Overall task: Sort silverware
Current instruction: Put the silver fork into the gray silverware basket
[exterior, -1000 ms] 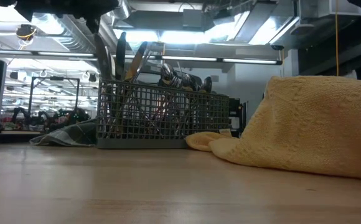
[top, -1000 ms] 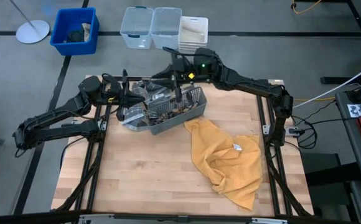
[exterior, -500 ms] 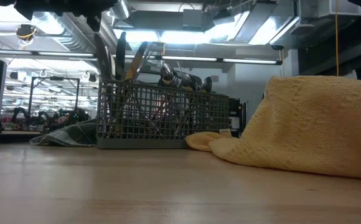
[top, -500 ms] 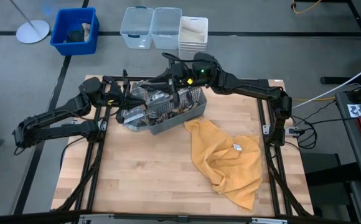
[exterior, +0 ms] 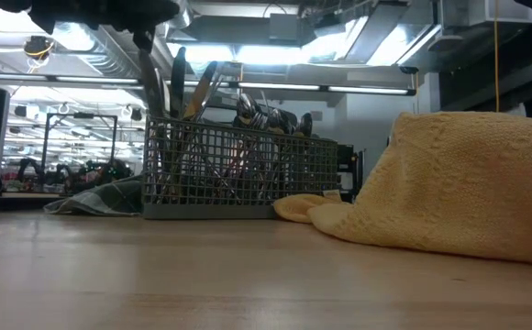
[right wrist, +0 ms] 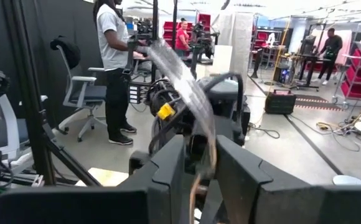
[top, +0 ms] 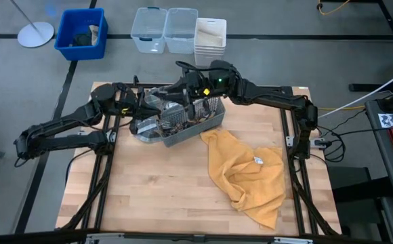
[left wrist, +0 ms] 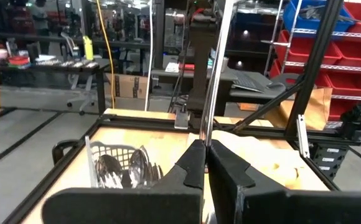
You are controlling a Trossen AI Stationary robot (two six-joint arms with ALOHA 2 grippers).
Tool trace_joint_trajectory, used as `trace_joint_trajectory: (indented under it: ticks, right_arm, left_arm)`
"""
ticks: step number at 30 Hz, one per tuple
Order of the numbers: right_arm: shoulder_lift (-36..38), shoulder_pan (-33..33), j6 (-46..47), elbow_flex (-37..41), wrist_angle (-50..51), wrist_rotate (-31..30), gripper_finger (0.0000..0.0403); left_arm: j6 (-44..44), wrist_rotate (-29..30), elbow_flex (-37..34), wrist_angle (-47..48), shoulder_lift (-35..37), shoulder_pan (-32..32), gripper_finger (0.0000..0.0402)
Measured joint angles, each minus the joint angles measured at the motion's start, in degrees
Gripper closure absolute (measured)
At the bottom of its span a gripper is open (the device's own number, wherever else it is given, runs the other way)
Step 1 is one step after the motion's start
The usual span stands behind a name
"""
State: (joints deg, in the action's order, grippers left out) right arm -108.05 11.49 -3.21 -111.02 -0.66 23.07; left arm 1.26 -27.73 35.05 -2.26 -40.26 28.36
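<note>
Item: silverware (top: 183,120), mostly upright in the mesh caddy (top: 207,126) at the desk's (top: 156,190) far side.
Left pincer (left wrist: 205,163): pressed together on one slim handle (left wrist: 213,74), above the caddy.
Right pincer (right wrist: 196,163): part open around the same piece, over the caddy.
Step, as I judge: mid-sort. Next: lower the piece into its proper compartment.

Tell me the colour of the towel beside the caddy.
The towel is mustard yellow, seen best in the high view.
</note>
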Motion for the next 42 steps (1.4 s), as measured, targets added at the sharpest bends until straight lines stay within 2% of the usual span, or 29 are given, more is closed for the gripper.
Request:
trace_joint_trajectory:
  ticks: [9,14,17,26,29,35,38,42]
  right_arm:
    - [0.0,0.1,0.0,0.0,-0.6,-0.1,0.032]
    - [0.1,0.2,-0.6,0.0,0.5,-1.2,0.0368]
    - [0.1,0.3,-1.0,0.0,1.0,-4.1,0.0393]
    - [0.2,0.3,0.1,-0.2,4.9,-7.4,0.0397]
    - [0.3,0.7,0.5,-0.2,6.3,-7.5,0.0399]
    - [1.6,1.6,1.1,0.1,13.7,-6.0,0.0401]
    - [3.1,2.1,0.4,0.0,17.7,-8.6,0.0401]
    - [3.3,2.7,-3.2,0.0,21.8,-12.3,0.0401]
  left_arm:
    - [-0.5,0.0,0.0,0.0,-2.5,0.0,0.04]
    - [-0.4,0.0,0.0,0.1,-2.4,0.0,0.04]
    - [-0.2,-0.4,0.0,0.2,-2.4,0.0,0.04]
    - [1.4,-0.3,-0.1,0.9,-2.5,0.0,0.0398]
    - [3.3,-0.3,-0.1,0.6,-2.5,0.0,0.0382]
    - [6.1,1.2,0.1,-0.5,-2.4,0.1,0.0315]
    - [5.6,1.2,0.0,-0.6,-2.0,0.3,0.0291]
    - [2.8,1.4,0.0,-0.2,-2.0,0.3,0.0277]
